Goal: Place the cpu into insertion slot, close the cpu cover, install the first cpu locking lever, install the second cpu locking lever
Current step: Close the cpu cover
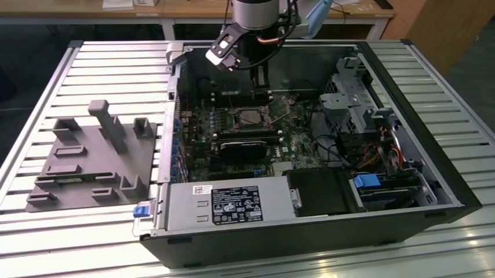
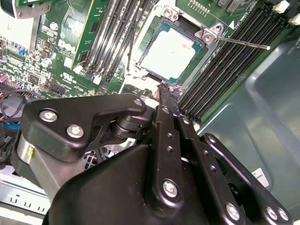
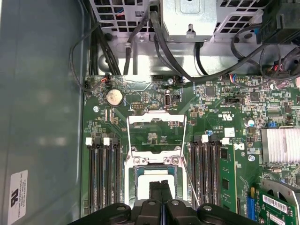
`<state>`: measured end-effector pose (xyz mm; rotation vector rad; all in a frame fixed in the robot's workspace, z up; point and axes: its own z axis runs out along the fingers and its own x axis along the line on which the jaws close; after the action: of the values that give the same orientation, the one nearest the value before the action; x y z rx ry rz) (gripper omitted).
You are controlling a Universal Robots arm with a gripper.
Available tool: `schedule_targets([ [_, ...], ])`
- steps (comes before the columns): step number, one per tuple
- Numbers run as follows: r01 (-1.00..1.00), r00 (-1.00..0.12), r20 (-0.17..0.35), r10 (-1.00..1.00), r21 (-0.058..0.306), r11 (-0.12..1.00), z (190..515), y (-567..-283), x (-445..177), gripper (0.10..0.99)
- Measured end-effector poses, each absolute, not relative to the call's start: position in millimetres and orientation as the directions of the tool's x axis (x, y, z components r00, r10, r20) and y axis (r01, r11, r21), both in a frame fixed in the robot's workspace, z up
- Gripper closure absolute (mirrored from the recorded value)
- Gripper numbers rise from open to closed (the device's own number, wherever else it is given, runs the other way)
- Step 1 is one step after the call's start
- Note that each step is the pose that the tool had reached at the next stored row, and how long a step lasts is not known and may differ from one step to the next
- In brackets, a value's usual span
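closed fingers (image 2: pixel 165 117) near cpu (image 2: pixel 171 52) — flat, silvery-grey, square

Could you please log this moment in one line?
silvery-grey square cpu: seated in metal-rimmed socket | silvery cover frame: open | jaws: shut, above cpu

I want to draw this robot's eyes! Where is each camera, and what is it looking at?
Exterior view: off the arm, up high, looking down into the open computer case; the arm shows.
First wrist view: on the arm, looking over the green board; the pincer tip shows.
Second wrist view: on the arm, behind the pincer, facing the cpu.
Both wrist views share the cpu and the pincer.
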<state>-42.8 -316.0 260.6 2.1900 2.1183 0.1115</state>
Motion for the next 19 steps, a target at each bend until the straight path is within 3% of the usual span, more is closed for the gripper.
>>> schedule_targets([
  [19, 0.993, 0.034, -0.012, 0.999, 0.116, -0.032, 260.5, -316.0, -23.2, 0.984],
])
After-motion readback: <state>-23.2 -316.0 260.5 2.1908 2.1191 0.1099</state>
